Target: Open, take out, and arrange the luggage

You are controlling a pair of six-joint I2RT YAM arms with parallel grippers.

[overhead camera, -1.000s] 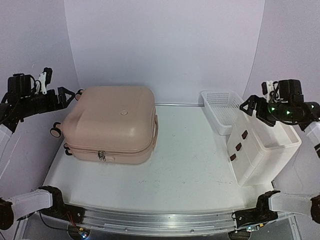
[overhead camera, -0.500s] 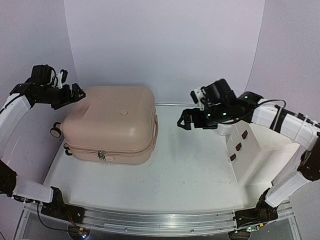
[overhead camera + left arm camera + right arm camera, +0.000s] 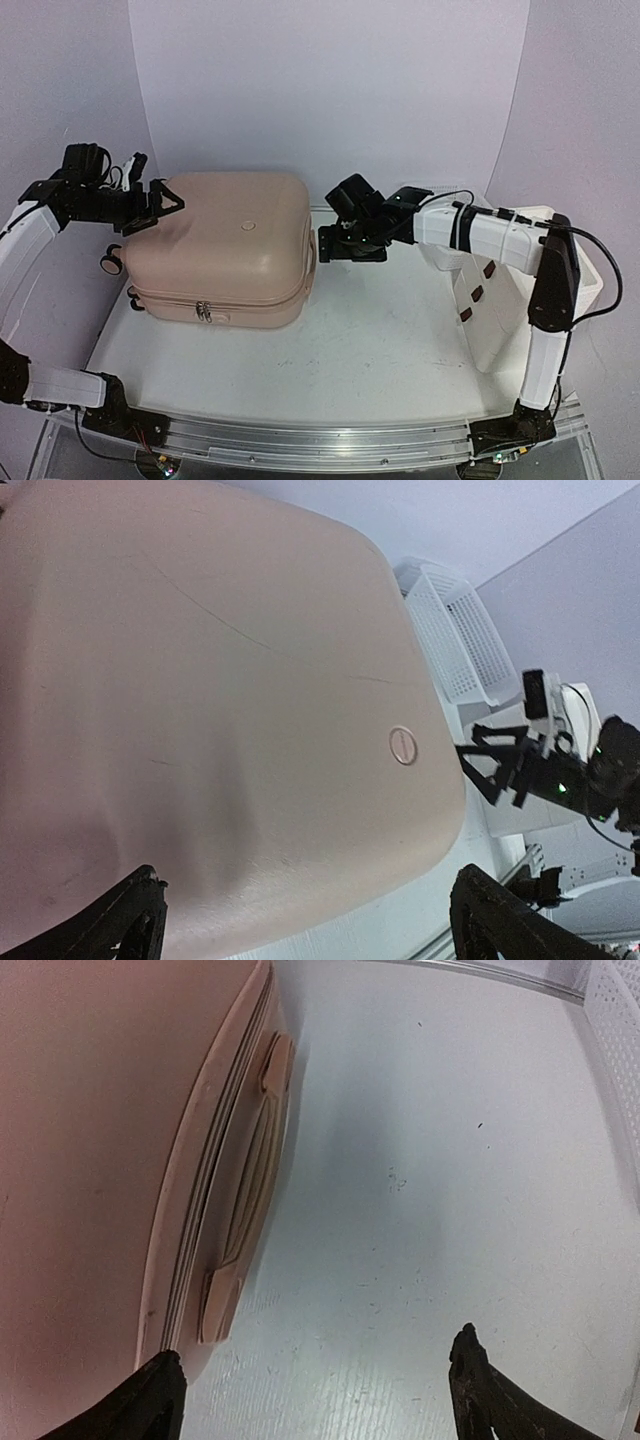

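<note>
The pale pink luggage lies flat and zipped on the left half of the table, with its zipper pulls on the front side. My left gripper hangs open at its upper left corner. In the left wrist view the shell fills the frame above the spread jaws of the left gripper. My right gripper is open just beside the luggage's right side. The right wrist view shows the side handle to the left of the right gripper, with nothing between the fingers.
A white drawer cabinet stands at the right edge, under my right arm. A white mesh basket sits behind it at the back right, and its edge shows in the right wrist view. Black wheels stick out on the luggage's left side.
My right arm has swung from the far right, across the table, to the luggage's right side. My left gripper has moved in to the luggage's upper left corner.
</note>
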